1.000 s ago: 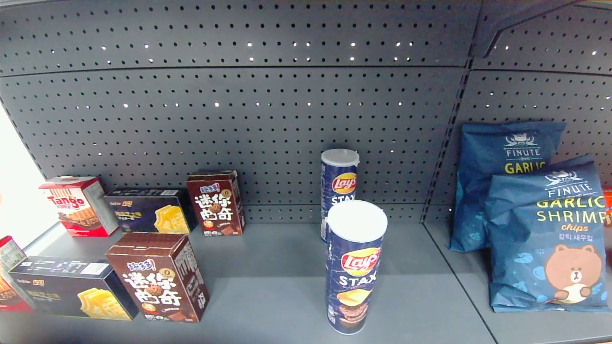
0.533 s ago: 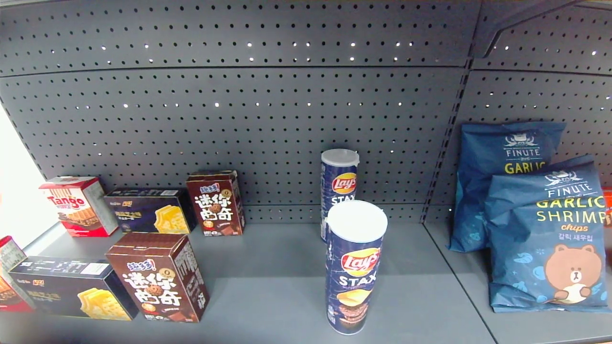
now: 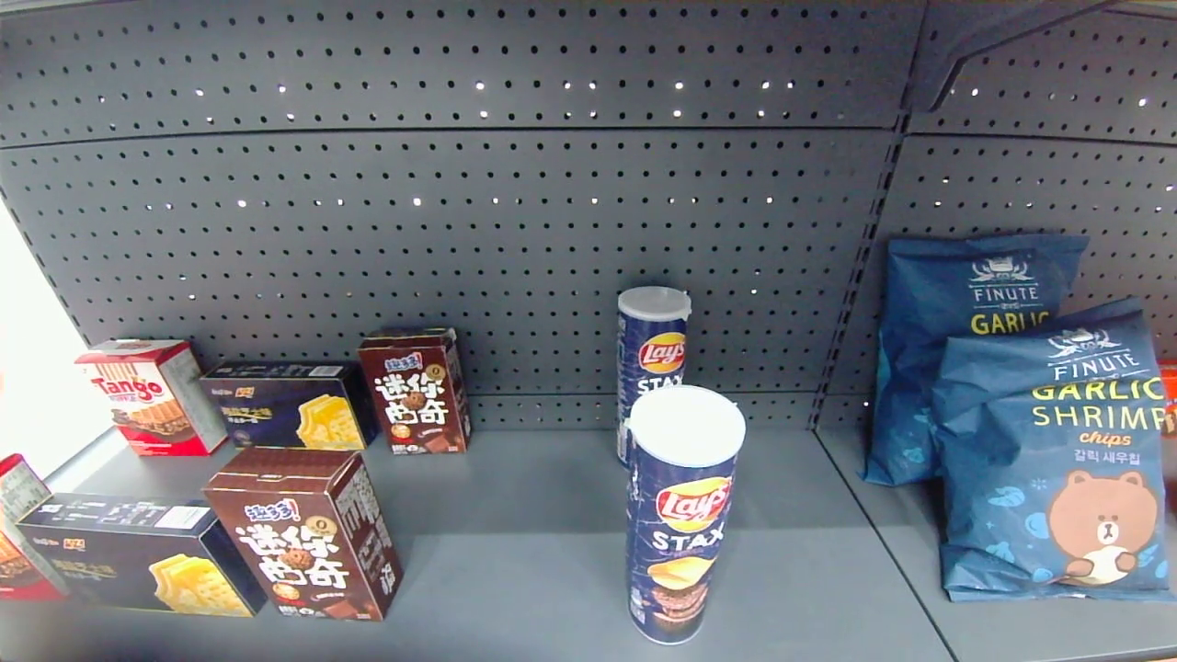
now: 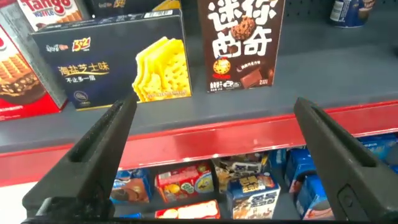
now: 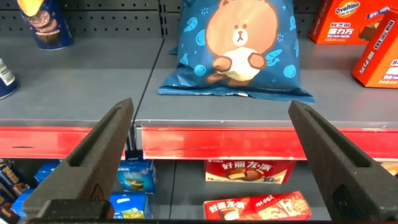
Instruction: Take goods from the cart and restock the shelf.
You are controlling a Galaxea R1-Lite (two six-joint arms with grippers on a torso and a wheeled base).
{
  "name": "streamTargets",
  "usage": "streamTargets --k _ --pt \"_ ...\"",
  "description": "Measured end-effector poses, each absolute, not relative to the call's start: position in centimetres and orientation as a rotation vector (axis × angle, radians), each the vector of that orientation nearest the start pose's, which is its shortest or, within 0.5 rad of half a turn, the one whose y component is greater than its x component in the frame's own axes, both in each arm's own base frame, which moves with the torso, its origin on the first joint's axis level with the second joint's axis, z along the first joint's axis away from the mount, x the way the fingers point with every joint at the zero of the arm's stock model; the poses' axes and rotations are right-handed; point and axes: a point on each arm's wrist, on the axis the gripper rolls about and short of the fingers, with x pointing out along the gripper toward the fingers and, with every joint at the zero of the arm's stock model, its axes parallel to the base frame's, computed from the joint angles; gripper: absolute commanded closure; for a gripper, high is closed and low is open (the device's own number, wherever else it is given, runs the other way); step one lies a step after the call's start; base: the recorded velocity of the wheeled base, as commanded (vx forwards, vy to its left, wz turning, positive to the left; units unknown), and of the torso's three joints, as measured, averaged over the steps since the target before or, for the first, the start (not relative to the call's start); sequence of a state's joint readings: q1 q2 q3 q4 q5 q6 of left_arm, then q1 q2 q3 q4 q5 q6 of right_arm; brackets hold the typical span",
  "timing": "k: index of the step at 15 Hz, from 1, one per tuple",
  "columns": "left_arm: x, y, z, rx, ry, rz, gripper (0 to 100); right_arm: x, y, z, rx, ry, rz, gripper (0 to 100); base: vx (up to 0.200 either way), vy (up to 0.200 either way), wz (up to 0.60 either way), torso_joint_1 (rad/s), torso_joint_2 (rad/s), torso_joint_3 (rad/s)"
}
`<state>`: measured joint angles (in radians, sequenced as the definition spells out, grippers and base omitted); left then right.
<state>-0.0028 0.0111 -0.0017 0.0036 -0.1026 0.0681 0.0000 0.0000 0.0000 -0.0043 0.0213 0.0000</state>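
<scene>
Your left gripper (image 4: 214,104) and right gripper (image 5: 210,107) hang spread and empty just before the shelf (image 3: 515,515), so back away squarely, clear of its red edge (image 4: 249,134), before fetching goods from the cart.

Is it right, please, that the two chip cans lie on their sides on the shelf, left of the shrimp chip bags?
Not quite: the head view shows the front chip can and rear chip can standing upright on the shelf, left of the shrimp chip bags.
</scene>
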Motion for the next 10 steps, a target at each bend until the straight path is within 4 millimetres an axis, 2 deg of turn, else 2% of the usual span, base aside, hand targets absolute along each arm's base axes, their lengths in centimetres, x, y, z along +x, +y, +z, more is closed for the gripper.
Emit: streamTargets --k 10 --pt "-2.30 -0.19 7.58 0.020 0.000 -0.082 0 -2.28 0.05 7.59 0.000 -0.004 0.021 0 0.000 0.000 0.00 0.000 0.00 0.000"
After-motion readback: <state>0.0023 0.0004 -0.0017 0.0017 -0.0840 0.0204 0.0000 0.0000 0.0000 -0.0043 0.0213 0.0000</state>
